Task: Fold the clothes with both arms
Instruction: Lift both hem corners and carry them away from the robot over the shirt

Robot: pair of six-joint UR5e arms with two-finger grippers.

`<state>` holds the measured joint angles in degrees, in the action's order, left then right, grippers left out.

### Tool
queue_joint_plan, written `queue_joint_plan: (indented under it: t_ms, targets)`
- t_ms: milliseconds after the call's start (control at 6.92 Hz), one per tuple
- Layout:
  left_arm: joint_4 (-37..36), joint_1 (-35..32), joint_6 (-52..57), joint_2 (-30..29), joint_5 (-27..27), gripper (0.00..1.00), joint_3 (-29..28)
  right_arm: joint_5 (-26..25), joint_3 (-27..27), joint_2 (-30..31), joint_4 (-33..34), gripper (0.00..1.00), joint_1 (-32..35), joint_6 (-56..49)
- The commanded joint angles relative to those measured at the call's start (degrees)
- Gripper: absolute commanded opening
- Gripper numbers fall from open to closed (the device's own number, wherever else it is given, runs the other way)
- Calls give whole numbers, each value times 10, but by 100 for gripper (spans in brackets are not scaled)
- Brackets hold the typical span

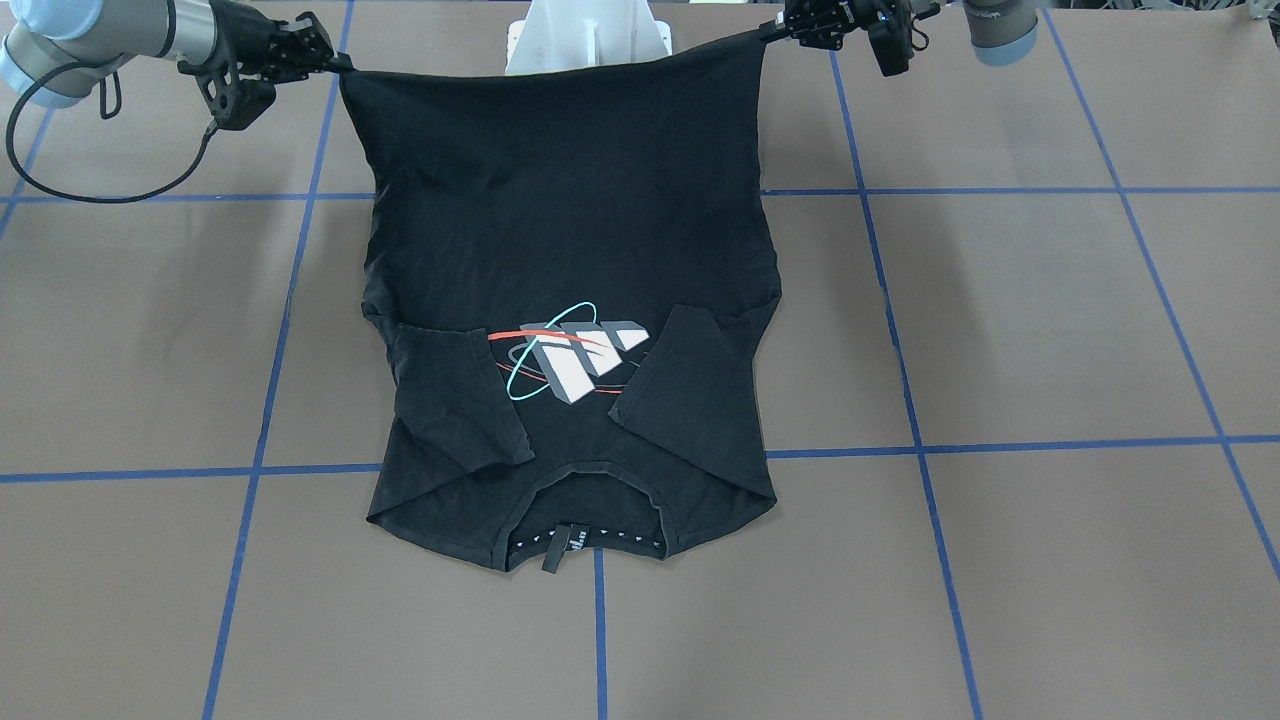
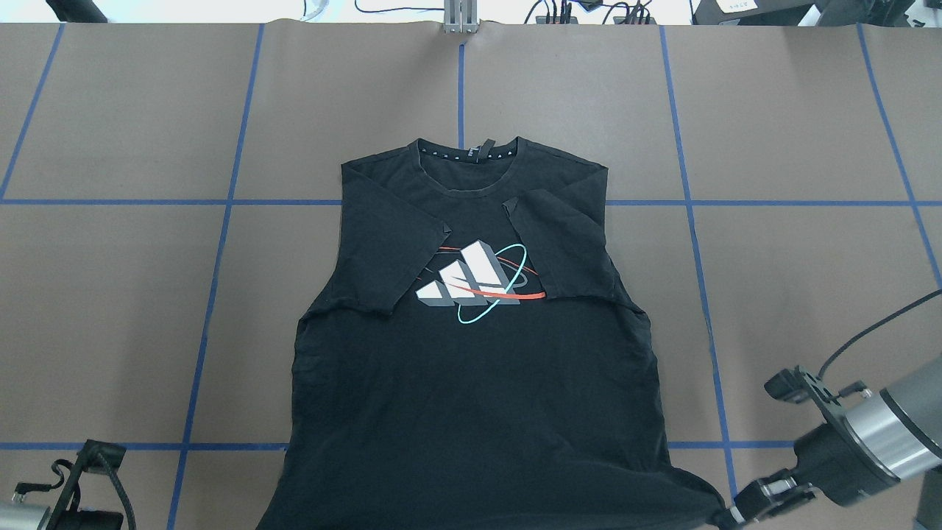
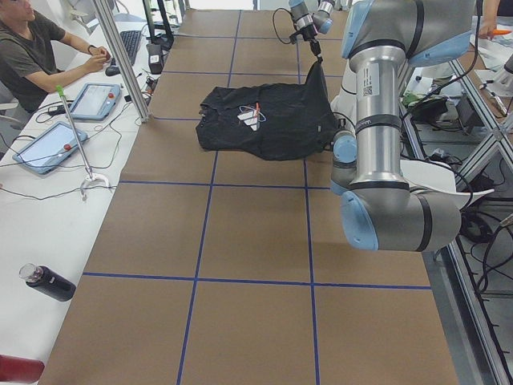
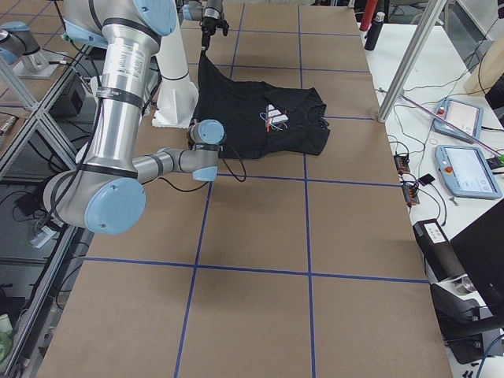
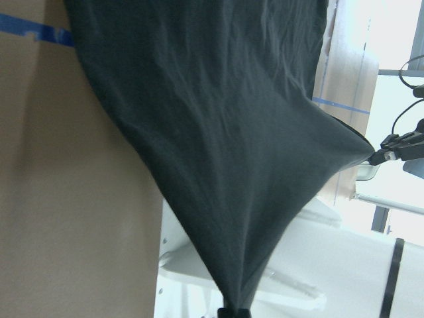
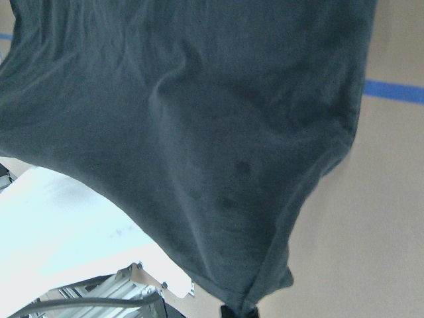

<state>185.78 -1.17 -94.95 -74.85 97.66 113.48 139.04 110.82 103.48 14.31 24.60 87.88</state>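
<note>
The black T-shirt [image 1: 560, 230] lies logo side up on the brown table, both sleeves folded in over the chest beside the orbit logo [image 1: 570, 360]. Its collar is on the side away from the robot. My left gripper [image 1: 772, 32] is shut on one hem corner. My right gripper [image 1: 340, 66] is shut on the other hem corner. The hem is stretched taut between them and raised off the table. In the overhead view the shirt [image 2: 471, 383] shows with my right gripper [image 2: 725, 517] at its corner. The left gripper's tips are below that view's edge. Both wrist views show hanging fabric [image 5: 225, 165].
The white pedestal base [image 1: 588, 35] stands just behind the raised hem. Blue tape lines [image 2: 221, 243] grid the table. An operator [image 3: 28, 52] sits at a side bench with tablets [image 3: 48, 146] and a dark bottle [image 3: 48, 282]. A metal post [image 4: 409, 59] stands on the far side.
</note>
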Motion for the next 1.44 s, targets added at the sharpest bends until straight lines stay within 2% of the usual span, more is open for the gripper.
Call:
queue_joint_plan:
  t_ms: [0,289,578,722,1011,1300]
  targets:
    - [-8,-115,0,-54,58,0,-2,5,-19,-49,-4,0,67,-3]
    - [-22,-189,2,-65,89,0,-12,-1,-37,-87,-2,0,112,-3]
    - [-104,-322,0,-127,206,0,-21,-3,-87,-137,-2,0,173,-4]
    - [-141,-342,1,-167,206,0,-41,-2,-124,-180,-2,0,214,-5]
    - [-151,-375,2,-235,205,0,-127,-3,-185,-241,0,0,275,-5]
    - [-151,-410,6,-253,209,0,-169,-16,-261,-308,1,0,307,-5]
